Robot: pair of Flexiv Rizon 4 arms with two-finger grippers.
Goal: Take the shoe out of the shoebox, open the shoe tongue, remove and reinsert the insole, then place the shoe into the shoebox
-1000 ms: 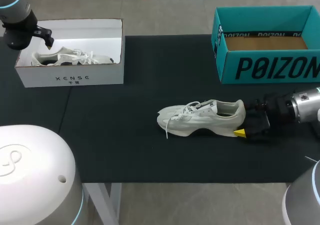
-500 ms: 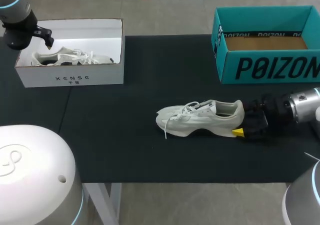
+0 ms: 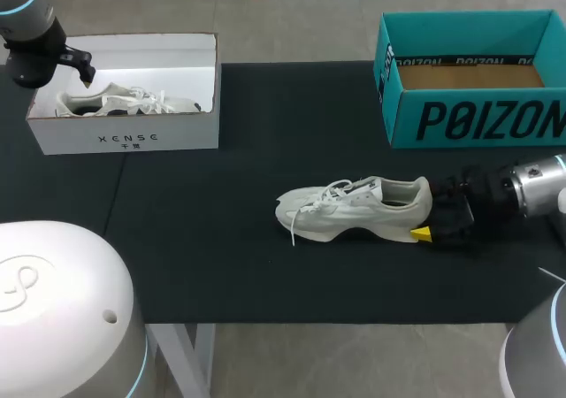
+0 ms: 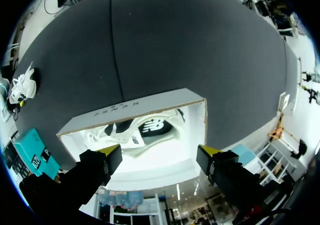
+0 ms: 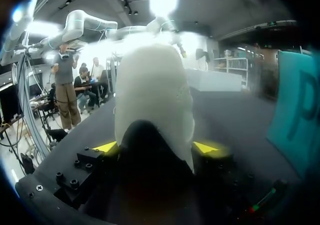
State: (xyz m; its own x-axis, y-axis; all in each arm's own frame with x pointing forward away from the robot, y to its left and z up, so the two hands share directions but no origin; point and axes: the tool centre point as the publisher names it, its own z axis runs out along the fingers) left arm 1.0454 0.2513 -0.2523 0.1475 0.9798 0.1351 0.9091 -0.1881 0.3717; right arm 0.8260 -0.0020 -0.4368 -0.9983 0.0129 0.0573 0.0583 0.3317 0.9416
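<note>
- the right gripper (image 5: pixel 155 147) clasps the heel of the white shoe (image 3: pixel 354 208), with a yellow tip pressed to each side. the shoe sits on its sole on the black mat (image 3: pixel 221 248), toe toward my left, outside both boxes.
- risk: only the soft, rounded heel is held. if the shoe is lifted from there, the long toe end may droop or the heel may slide out of the grip.
- risk: a loose lace (image 3: pixel 294 232) trails off the toe end and could drag or catch.
- risk: squeezing the heel likely narrows the opening, so the insole may jam on its way out or back in.
- risk: the left gripper (image 4: pixel 159 154) is spread wide and holds nothing. it hangs over the white shoebox (image 3: pixel 124 137), well apart from the shoe, and could clip that box's wall as it crosses to help.
- risk: two boxes stand open, so the shoe may end up in the wrong one.
- count: two shoes, one on the mat and a second shoe (image 3: pixel 124 102) inside the white shoebox.
- count: two boxes, the white one and, at the far right, the teal shoebox (image 3: pixel 478 119).
- count: two grippers and one mat.
</note>
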